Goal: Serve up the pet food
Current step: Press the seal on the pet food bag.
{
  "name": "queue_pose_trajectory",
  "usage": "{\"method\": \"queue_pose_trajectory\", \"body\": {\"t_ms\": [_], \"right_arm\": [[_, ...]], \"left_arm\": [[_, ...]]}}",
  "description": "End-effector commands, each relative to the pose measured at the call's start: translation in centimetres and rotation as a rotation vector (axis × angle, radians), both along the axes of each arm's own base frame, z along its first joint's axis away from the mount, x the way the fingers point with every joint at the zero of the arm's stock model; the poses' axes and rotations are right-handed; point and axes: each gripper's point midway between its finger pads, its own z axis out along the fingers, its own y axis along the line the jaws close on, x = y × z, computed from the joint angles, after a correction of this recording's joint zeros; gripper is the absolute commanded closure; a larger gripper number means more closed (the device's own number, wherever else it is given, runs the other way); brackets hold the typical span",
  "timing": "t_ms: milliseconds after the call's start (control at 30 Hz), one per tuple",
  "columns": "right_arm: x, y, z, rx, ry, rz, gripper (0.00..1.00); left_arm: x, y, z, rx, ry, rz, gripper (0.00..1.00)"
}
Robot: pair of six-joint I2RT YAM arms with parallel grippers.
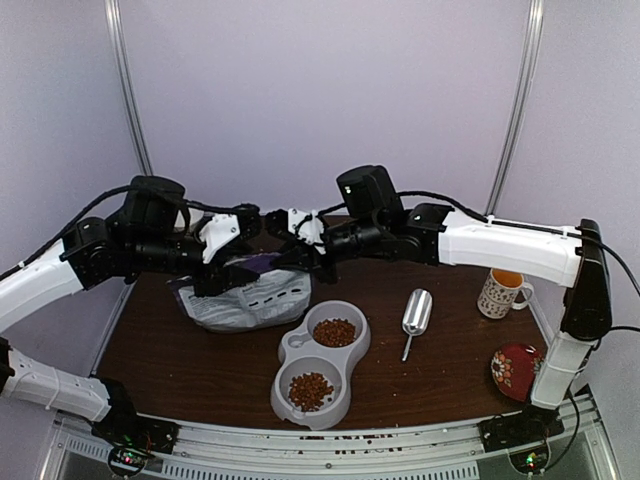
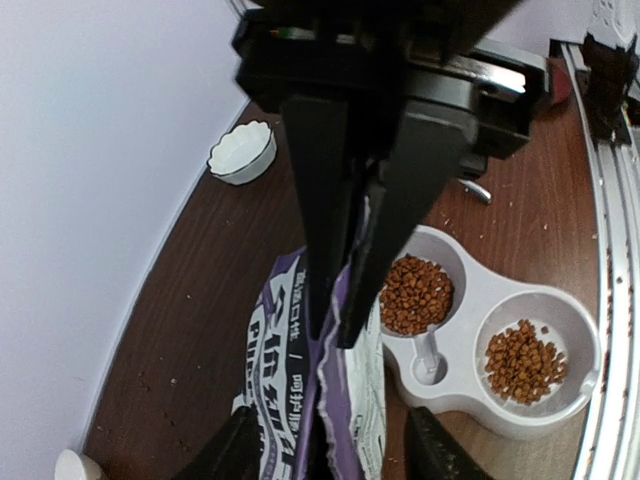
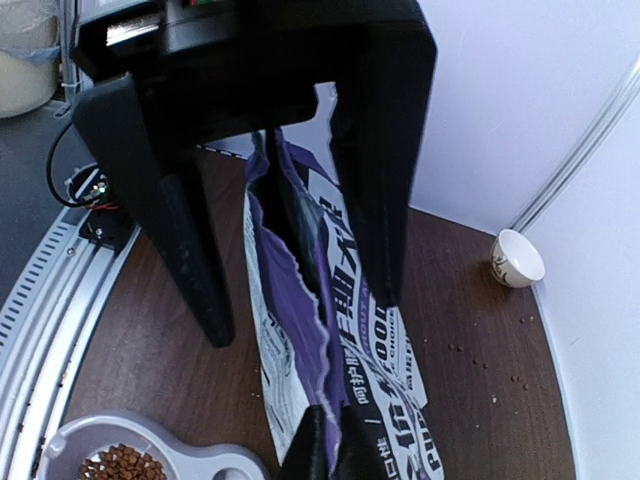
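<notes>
Metal scoop [image 1: 416,314] right of grey double bowl [image 1: 345,352]; mug [image 1: 500,293] beyond.

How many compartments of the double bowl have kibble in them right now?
2. The far compartment, nearer the bag, holds kibble, and so does the near compartment toward the arm bases. Both show fully from above, nothing hidden.

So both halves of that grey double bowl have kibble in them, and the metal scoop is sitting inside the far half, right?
Not quite. The metal scoop lies on the table, to the right of the grey double bowl, not in it; the top external view shows this. Both halves do hold kibble.
</notes>
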Motion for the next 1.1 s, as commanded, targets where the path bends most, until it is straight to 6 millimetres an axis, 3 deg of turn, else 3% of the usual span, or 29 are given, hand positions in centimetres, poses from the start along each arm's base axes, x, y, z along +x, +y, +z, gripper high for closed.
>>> {"method": "queue_pose_trajectory", "body": {"t_ms": [0, 100, 167, 267, 400, 433, 700, 767, 833, 867, 933, 1067], "right_arm": [[0.4, 0.7, 0.6, 0.009, -0.011, -0.01, 1.0], [0.4, 0.7, 0.8, 0.017, -0.015, -0.01, 1.0], [0.3, 0.7, 1.3, 0.031, -0.019, -0.007, 1.0], [0.2, 0.6, 1.8, 0.048, -0.018, -0.005, 1.0], [-0.4, 0.3, 2.7, 0.083, -0.016, 0.008, 1.0], [-0.4, 0.1, 2.8, 0.088, -0.015, 0.012, 1.0], [-0.5, -0.5, 3.1, 0.092, -0.019, 0.014, 1.0], [-0.4, -0.3, 2.8, 0.084, -0.01, 0.015, 0.91], [-0.4, -0.2, 2.6, 0.079, -0.011, 0.019, 0.79], [-0.5, -0.1, 2.5, 0.077, -0.013, 0.018, 0.73], [-0.6, 0.2, 2.3, 0.069, -0.017, 0.018, 0.56], [-0.9, 0.9, 2.5, 0.059, -0.038, 0.014, 0.45]], "left_arm": [[-0.5, 0.0, 0.0, -0.021, 0.006, -0.022, 0.34], [-0.1, 0.0, -0.6, -0.006, 0.003, -0.011, 0.31], [0.5, 0.1, -1.3, 0.015, -0.008, 0.009, 0.38], [1.1, 0.4, -2.9, 0.07, -0.018, 0.031, 0.56], [1.9, 1.2, -4.0, 0.105, -0.05, 0.074, 0.98], [2.0, 1.5, -4.0, 0.11, -0.06, 0.085, 1.0], [1.5, 2.8, -2.6, 0.086, -0.096, 0.118, 0.99], [1.2, 3.2, -2.5, 0.079, -0.086, 0.128, 0.84], [0.9, 3.7, -2.6, 0.073, -0.082, 0.14, 0.76], [0.8, 3.9, -2.6, 0.071, -0.083, 0.148, 0.78], [0.6, 4.5, -2.9, 0.073, -0.087, 0.16, 1.0], [0.2, 4.7, -3.0, 0.046, -0.086, 0.158, 1.0]]}}
